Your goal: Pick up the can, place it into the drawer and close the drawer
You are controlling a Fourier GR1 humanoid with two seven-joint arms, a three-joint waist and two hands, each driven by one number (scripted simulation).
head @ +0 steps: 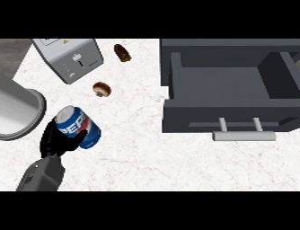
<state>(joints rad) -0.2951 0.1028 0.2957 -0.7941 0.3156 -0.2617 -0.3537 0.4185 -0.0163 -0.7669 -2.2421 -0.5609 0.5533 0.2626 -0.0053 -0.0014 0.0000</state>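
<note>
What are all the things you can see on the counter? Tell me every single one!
can: one, blue with white and red lettering, left of middle, tilted, held by the hand
drawer: one, dark grey, pulled open at the right, nothing seen inside, pale grey handle on its front
toaster: one, light grey, top left
brown things: two, one small and dark near the top middle, one a mushroom below the toaster
cylinder: one, large, grey-white, far left; I cannot tell what it is
counter: one, white marbled, under everything
left hand: one, black on a grey forearm, lower left, fingers curled round the can
right hand: not in view
</note>
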